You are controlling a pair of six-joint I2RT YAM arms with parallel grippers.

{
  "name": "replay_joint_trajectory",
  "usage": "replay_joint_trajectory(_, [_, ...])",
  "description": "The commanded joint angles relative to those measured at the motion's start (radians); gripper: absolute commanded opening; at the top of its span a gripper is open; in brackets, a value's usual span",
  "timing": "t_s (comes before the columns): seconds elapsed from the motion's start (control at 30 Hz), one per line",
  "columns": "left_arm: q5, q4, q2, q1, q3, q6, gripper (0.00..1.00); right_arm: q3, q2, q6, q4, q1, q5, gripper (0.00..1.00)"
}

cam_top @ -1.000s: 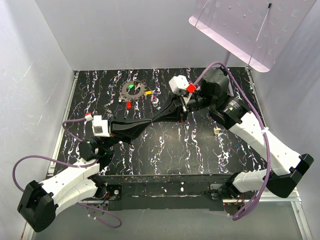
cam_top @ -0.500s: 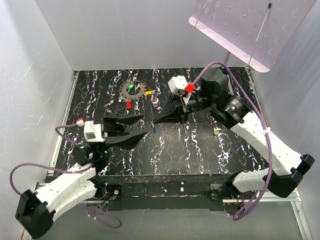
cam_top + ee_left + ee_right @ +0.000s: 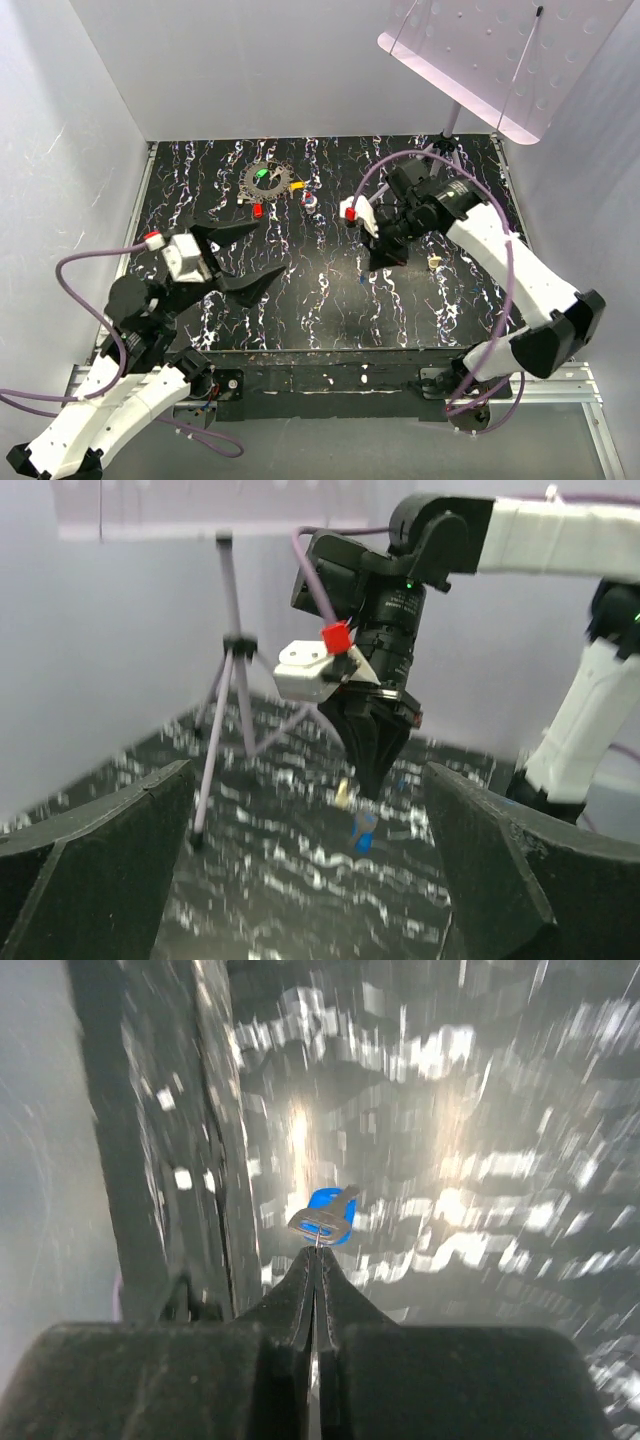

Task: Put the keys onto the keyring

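The left end effector point(image 3: 275, 248) hangs spread wide above the surface point(image 3: 330, 300), well apart from the keyring point(image 3: 266, 178) farther back. The right end effector point(image 3: 315, 1253) points down, fingers pressed together, with a blue key point(image 3: 325, 1222) just beyond its tips.

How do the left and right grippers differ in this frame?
The left gripper is wide open and empty; the right gripper is shut, pinching the blue-capped key at its tips. The left gripper lies roughly level; the right gripper points down. Both are black, with two fingers.
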Motion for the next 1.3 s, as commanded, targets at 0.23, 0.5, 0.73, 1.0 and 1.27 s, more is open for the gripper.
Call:
replay_joint_trajectory(0.23, [-0.09, -0.162, 0.067, 0.007, -0.095, 0.005, 0.98, -0.342, 0.162, 0.009, -0.204, -0.213, 0.336, 0.01])
replay_joint_trajectory(0.5, [-0.12, -0.191, 0.034, 0.004, -0.109, -0.007, 0.98, -0.296, 0.348, 0.161, 0.026, -0.212, 0.393, 0.01])
replay_joint_trajectory(0.73, [-0.14, -0.198, -0.005, 0.004, -0.128, -0.018, 0.98, -0.205, 0.483, 0.224, 0.098, -0.201, 0.413, 0.01])
replay_joint_trajectory(1.0, [-0.14, -0.21, -0.008, 0.004, -0.126, -0.01, 0.98, -0.132, 0.57, 0.27, 0.15, -0.161, 0.41, 0.01])
replay_joint_trajectory(1.27, [-0.139, -0.222, -0.017, 0.005, -0.123, -0.013, 0.98, -0.104, 0.613, 0.28, 0.161, -0.124, 0.439, 0.01])
